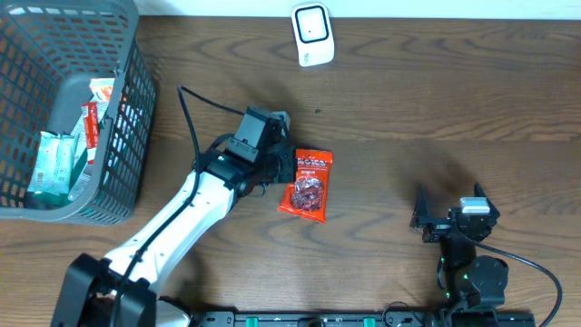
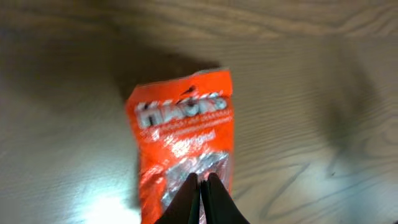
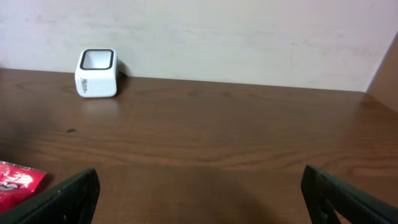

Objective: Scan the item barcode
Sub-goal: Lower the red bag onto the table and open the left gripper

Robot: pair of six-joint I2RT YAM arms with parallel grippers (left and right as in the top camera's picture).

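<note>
Across the dark wooden counter (image 1: pixel 408 109) an orange packet (image 1: pixel 306 184) lies flat near the middle, left pincer (image 2: pixel 200 180) pressed together well above it, right pincer (image 3: pixel 199 177) spread by the near edge; any thin nip might let slick film slip short of the far-edge scanner (image 1: pixel 311 34).

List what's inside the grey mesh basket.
The grey mesh basket holds a green-and-white packet and red-and-white packets leaning against its wall. Anything beneath them is covered.
</note>
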